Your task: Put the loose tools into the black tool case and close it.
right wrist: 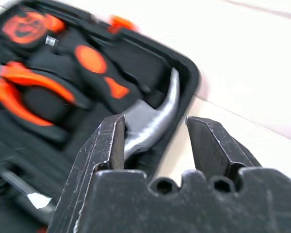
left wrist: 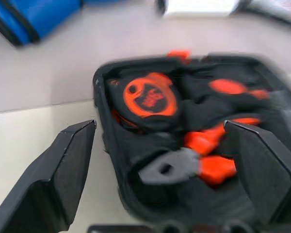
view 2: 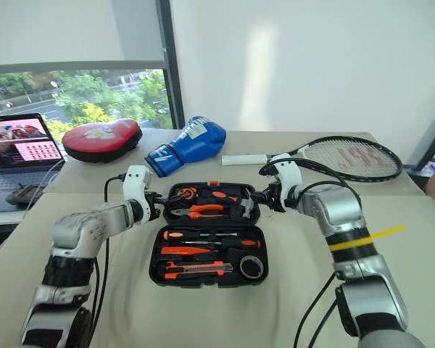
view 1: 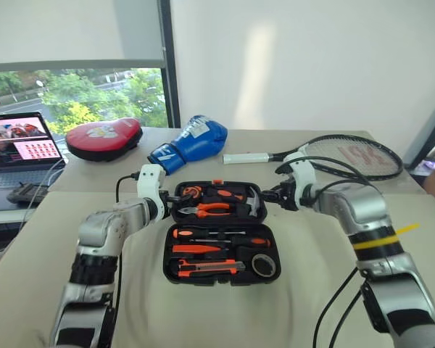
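While the case (view 1: 221, 232) lies open flat on the beige table (view 1: 290, 290) in the left eye view, its far half holds pliers (view 1: 205, 209), a tape measure and a hammer, and its near half holds two screwdrivers (view 1: 217, 238), a slim tester (view 1: 203, 249), a knife (view 1: 206, 267) and a tape roll (view 1: 262, 264), all seated in their slots; the left gripper (view 1: 175, 199) sits at the far left corner of the case and the right gripper (view 1: 270, 194) at the far right corner, and behind them lie a racket (view 1: 333, 156), a blue boxing glove (view 1: 190, 143), a red pad (view 1: 104, 138) and a laptop (view 1: 18, 148); from the left wrist, the fingers (left wrist: 53, 179) are spread wide and grasp nothing, one outside the case wall and one over the tools; from the right wrist, the fingers (right wrist: 104, 145) stand parted and empty just above the hammer head (right wrist: 155, 119) at the case's edge
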